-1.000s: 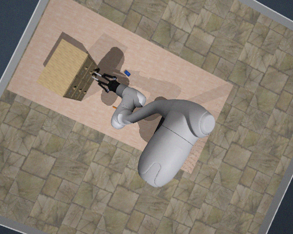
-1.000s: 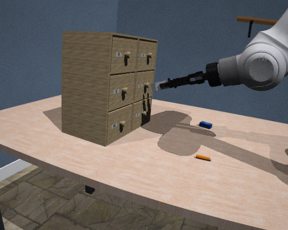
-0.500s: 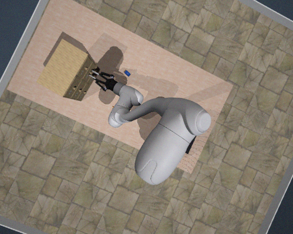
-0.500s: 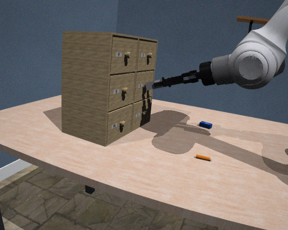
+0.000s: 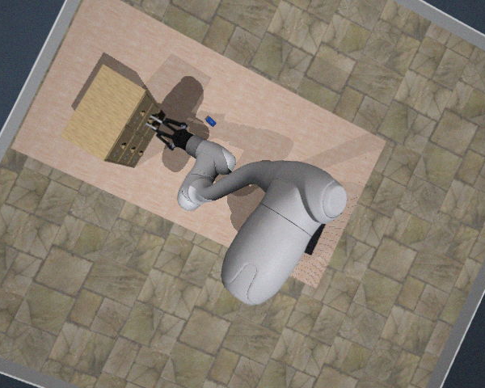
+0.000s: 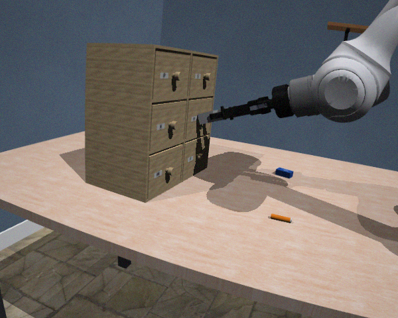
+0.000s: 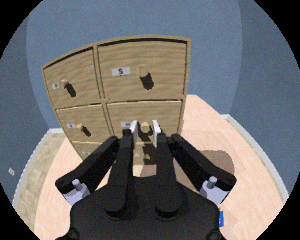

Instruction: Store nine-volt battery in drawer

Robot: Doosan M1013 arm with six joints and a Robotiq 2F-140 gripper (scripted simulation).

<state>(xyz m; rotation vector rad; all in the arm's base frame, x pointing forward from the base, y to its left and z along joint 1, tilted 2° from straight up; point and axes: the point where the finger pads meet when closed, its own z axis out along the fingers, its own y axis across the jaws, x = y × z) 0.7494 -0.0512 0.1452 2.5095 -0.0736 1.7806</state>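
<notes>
Tabletop amid blue walls

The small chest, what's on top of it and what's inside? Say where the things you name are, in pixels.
Nothing sits on top of the small chest (image 5: 103,110) (image 6: 119,112) (image 7: 188,70); its top board shows bare from above. Its drawers look pushed in, so their fronts hide whatever may be inside.
</notes>
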